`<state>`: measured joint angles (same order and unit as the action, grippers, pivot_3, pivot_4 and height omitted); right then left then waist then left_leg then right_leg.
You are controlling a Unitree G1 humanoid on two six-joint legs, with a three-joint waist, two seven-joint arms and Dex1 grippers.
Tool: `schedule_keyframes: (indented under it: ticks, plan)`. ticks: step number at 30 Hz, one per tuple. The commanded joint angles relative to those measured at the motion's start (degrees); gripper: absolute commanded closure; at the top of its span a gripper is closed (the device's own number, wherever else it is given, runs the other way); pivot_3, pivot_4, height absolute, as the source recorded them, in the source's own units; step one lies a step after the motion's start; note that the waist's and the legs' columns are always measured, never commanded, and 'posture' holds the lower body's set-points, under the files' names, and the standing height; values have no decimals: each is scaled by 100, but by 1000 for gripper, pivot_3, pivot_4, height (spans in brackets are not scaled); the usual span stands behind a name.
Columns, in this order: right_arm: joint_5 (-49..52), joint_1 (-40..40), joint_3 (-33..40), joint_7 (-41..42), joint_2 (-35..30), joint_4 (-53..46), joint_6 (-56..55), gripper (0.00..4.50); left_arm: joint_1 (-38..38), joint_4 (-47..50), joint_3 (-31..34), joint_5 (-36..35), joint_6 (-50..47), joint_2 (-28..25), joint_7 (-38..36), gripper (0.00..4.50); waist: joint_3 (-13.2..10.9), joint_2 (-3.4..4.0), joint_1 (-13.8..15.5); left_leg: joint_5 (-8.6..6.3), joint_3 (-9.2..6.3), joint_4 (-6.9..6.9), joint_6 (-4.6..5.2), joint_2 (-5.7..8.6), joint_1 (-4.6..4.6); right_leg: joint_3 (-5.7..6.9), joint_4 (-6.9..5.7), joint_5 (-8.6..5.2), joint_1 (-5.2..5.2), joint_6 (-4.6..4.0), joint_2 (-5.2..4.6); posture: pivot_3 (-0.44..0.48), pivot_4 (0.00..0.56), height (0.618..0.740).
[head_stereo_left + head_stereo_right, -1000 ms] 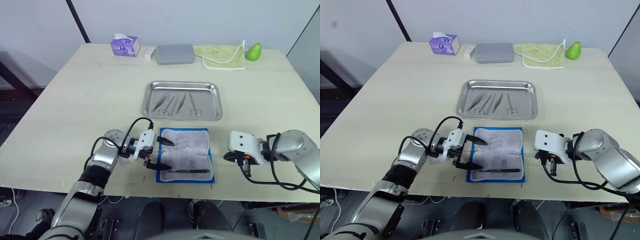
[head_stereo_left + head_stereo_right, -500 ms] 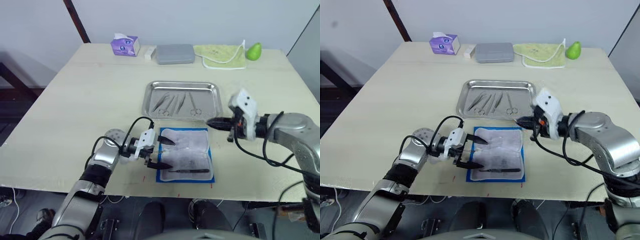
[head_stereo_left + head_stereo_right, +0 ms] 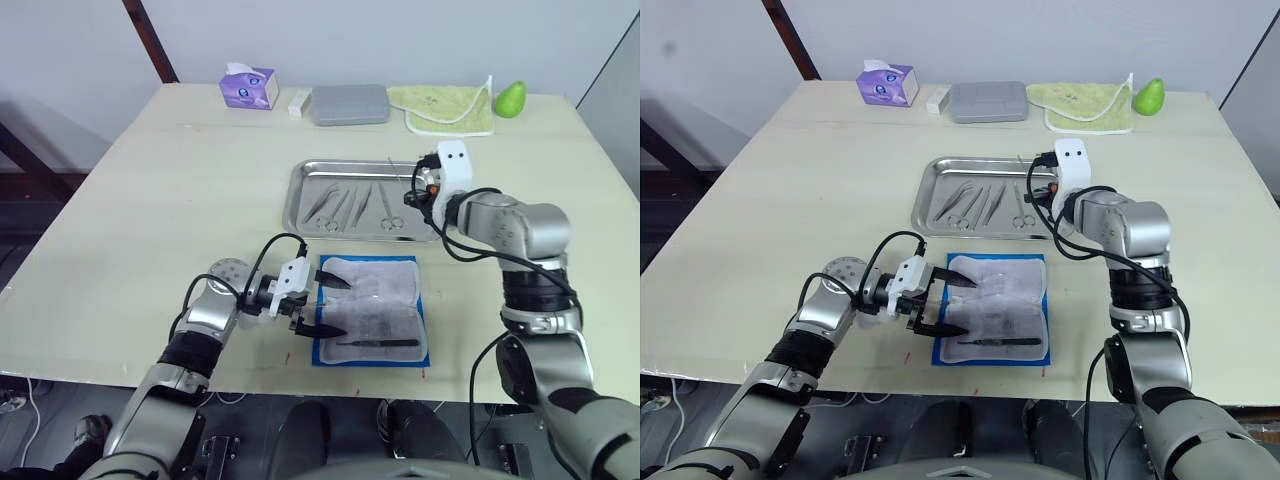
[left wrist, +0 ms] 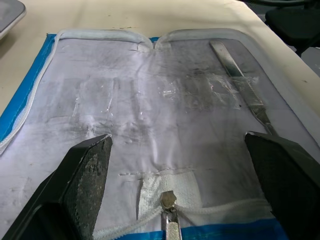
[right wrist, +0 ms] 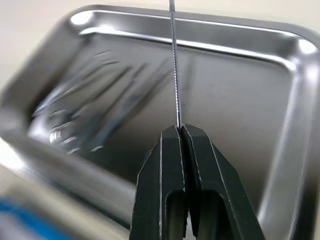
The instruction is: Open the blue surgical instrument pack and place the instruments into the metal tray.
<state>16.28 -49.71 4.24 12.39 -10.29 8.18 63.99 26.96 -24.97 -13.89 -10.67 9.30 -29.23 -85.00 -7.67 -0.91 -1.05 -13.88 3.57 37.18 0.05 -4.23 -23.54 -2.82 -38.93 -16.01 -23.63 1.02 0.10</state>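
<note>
Pinched fingers of the right gripper (image 5: 181, 131) hold a thin silvery probe (image 5: 175, 65) over the shiny steel tray (image 3: 300, 200); lower before releasing. Left gripper (image 3: 325, 307) spread

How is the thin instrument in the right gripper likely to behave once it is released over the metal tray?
The thin instrument, pinched at one end by the right gripper, looks straight, so probably stiff. It seems light and needle-slim, so it may slide or roll on the metal tray's smooth floor, though the raised rim should contain it.
</note>
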Motion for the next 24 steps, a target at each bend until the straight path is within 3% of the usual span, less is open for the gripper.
schedule_keyframes:
  ticks: [1, 23, 24]
  plan:
    - [-230, -240, -75, -140, 125, 596, -676, 4443, -223, -207, -189, 244, -229, -11, 133, 0, 0, 1, 2, 0, -1, 0, 0, 0, -1, 1, 1, 0, 0, 0, 0, 0, 150, 740]
    - [-618, -533, -48, -342, 345, 2154, -1587, 4443, -212, -217, -207, 249, -217, 47, 240, 0, -1, 3, 6, 0, -7, 3, 0, 1, -11, 9, 2, 1, -2, 1, -2, 0, 150, 740]
    - [-623, -539, -46, -336, 343, 2171, -1600, 4196, -209, -221, -207, 251, -214, 49, 242, 0, -1, 3, 5, 0, -7, 3, 0, 1, -11, 9, 2, 1, -1, 1, -2, 0, 150, 740]
